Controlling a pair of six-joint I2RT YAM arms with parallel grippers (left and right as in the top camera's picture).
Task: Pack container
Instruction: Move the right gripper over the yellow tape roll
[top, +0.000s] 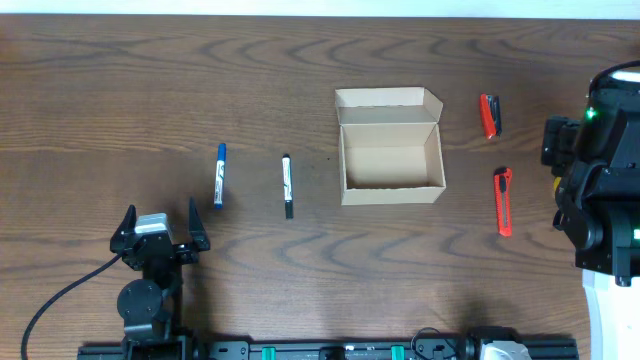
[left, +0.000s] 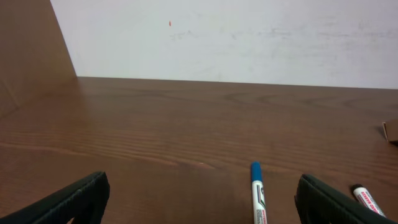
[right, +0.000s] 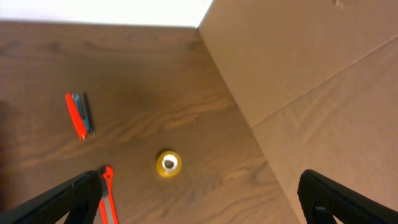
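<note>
The box (top: 392, 196), mid-frame overhead, looks light and crushable, best pinched by a side wall; left gripper (left: 199, 202) and right gripper (right: 199, 202) both gape wide, empty.

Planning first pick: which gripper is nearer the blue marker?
Left. The left gripper sits just short of the blue marker; the right gripper is far off, beyond the container.
</note>
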